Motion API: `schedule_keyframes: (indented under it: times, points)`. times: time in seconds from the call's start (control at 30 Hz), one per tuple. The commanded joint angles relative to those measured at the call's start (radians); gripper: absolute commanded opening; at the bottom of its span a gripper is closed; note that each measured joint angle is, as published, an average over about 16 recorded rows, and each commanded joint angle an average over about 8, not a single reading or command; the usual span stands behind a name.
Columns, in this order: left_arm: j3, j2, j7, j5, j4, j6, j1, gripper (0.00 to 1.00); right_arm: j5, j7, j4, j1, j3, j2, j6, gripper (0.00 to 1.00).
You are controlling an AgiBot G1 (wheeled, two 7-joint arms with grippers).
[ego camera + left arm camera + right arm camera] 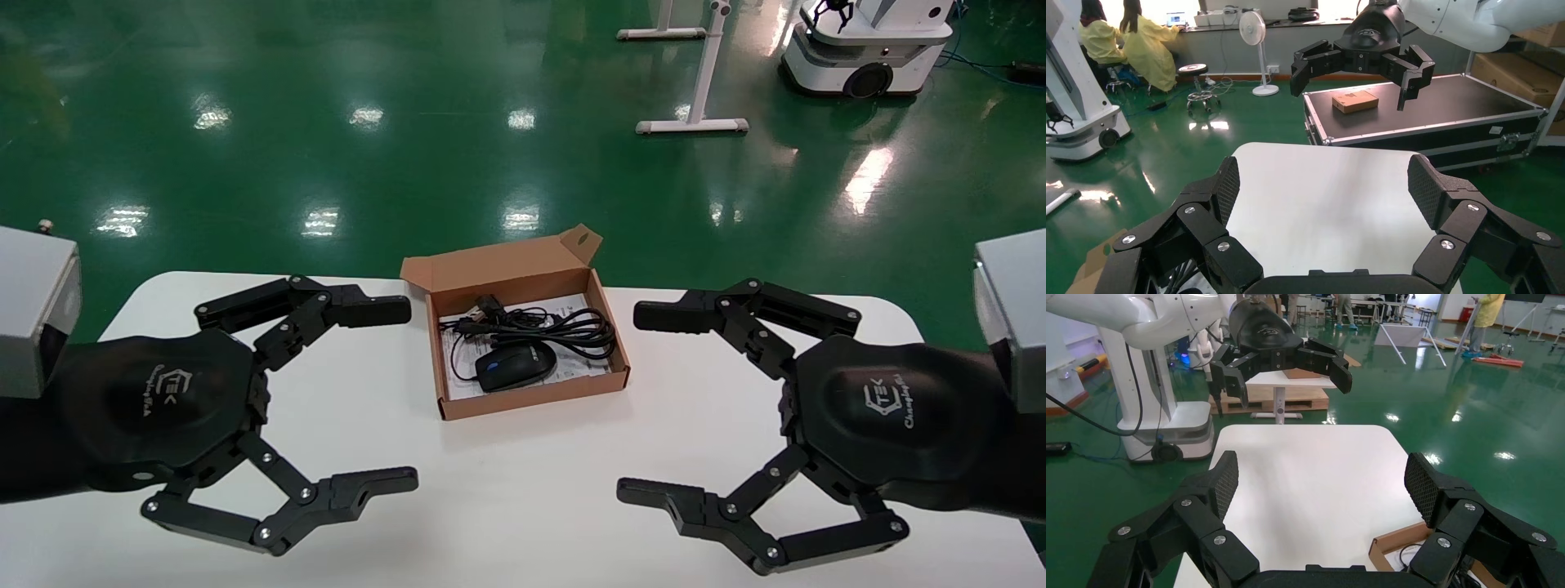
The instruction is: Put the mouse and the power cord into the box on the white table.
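The brown cardboard box (452, 408) lies open in the middle of the white table (523, 506), its lid flap raised at the back. Inside it the black mouse (515, 365) rests toward the front, and the coiled power cord (543, 327) lies behind it on a white printed sheet. My left gripper (402, 395) hangs open to the left of the box, holding nothing. My right gripper (641, 402) hangs open to the right of the box, also holding nothing. A corner of the box (1390, 546) shows in the right wrist view, beside the open gripper (1322, 476). The left wrist view shows its open gripper (1322, 182) over bare tabletop.
Green floor surrounds the table. White stand legs (691, 125) and another white robot base (866, 49) stand far behind. The left wrist view shows a black flight case (1425, 116) with a small carton beyond the table's end.
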Motion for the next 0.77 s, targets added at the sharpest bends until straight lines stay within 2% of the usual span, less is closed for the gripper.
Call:
schedule_keyframes:
  times: [0.03,0.77]
  points:
    - [0.000,0.000,0.000,0.000,0.000,0.000,0.000,1.00,0.000,0.000,0.000,0.000,0.000,0.000,0.000,1.00]
    - [0.001,0.002,0.001,0.002,0.002,-0.001,-0.001,1.00,-0.002,-0.001,-0.002,0.001,-0.001,-0.001,0.001,1.00]
